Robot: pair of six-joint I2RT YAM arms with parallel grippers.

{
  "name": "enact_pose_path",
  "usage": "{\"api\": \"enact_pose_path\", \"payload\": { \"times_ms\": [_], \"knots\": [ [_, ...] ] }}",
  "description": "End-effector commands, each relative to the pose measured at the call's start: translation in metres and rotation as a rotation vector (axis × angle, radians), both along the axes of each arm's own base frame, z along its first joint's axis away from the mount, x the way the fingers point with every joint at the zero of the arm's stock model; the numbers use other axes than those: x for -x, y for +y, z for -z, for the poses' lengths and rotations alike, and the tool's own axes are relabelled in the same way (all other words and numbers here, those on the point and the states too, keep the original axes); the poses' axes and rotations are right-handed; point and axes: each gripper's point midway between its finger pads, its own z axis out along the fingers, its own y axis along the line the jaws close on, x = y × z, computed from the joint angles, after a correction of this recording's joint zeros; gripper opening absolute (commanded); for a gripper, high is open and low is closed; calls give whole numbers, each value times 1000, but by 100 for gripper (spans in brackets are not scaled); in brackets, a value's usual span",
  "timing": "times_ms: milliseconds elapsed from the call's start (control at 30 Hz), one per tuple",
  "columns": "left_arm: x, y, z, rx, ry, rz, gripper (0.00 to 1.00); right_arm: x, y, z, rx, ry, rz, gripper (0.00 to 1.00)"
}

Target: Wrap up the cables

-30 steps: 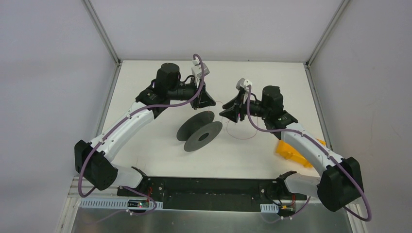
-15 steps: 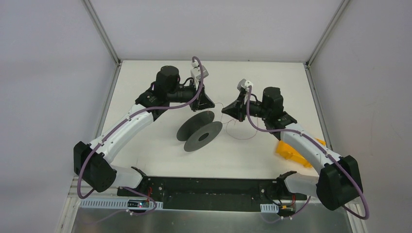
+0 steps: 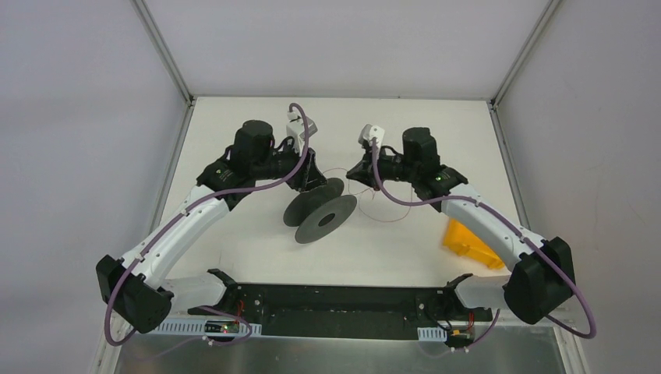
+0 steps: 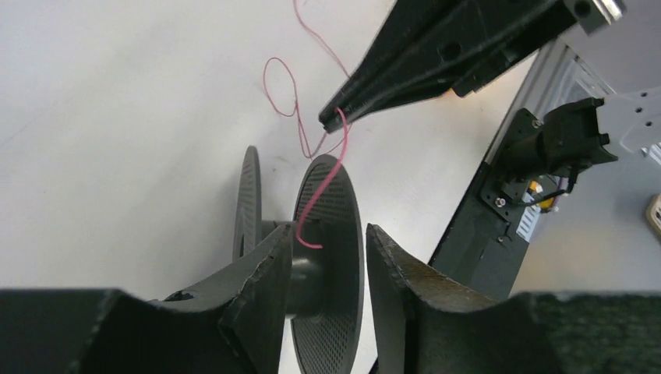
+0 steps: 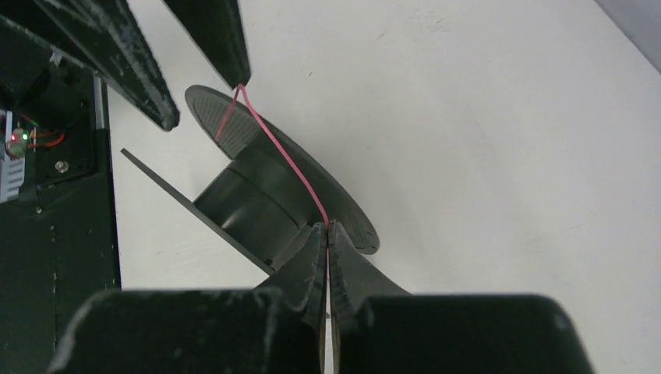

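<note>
The cable (image 5: pixel 281 157) is a thin pink wire. My right gripper (image 5: pixel 326 227) is shut on it, just above the dark grey spool (image 5: pixel 249 204). From there the wire runs in a slack curve to the tip of one left finger (image 5: pixel 236 76). In the left wrist view my left gripper (image 4: pixel 327 234) is open, with the spool's (image 4: pixel 331 312) flange behind its gap. The wire (image 4: pixel 320 183) hangs from the right gripper (image 4: pixel 337 115) and curls at the left fingertip (image 4: pixel 282 234). From above, the left gripper (image 3: pixel 319 183) and right gripper (image 3: pixel 351 171) flank the spool (image 3: pixel 321 214).
Loose loops of the wire lie on the white table right of the spool (image 3: pixel 394 220) and in the left wrist view (image 4: pixel 281 78). A yellow object (image 3: pixel 468 245) sits by the right arm. The black base plate (image 3: pixel 343 300) runs along the near edge.
The left gripper has moved down and left, closer to the spool. The right gripper has shut on the wire.
</note>
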Motion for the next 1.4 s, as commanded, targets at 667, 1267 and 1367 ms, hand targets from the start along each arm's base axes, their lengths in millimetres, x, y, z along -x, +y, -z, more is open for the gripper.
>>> {"api": "enact_pose_path", "payload": {
  "times_ms": [667, 1267, 1367],
  "knots": [
    [6, 58, 48, -181, 107, -214, 61, 21, 50, 32, 301, -192, -78, 0],
    [-2, 48, 80, -223, 141, -154, 43, 27, 65, 33, 263, -165, -91, 0],
    [-5, 48, 78, -219, 127, -159, 42, 30, 68, 35, 264, -160, -103, 0]
  ]
}}
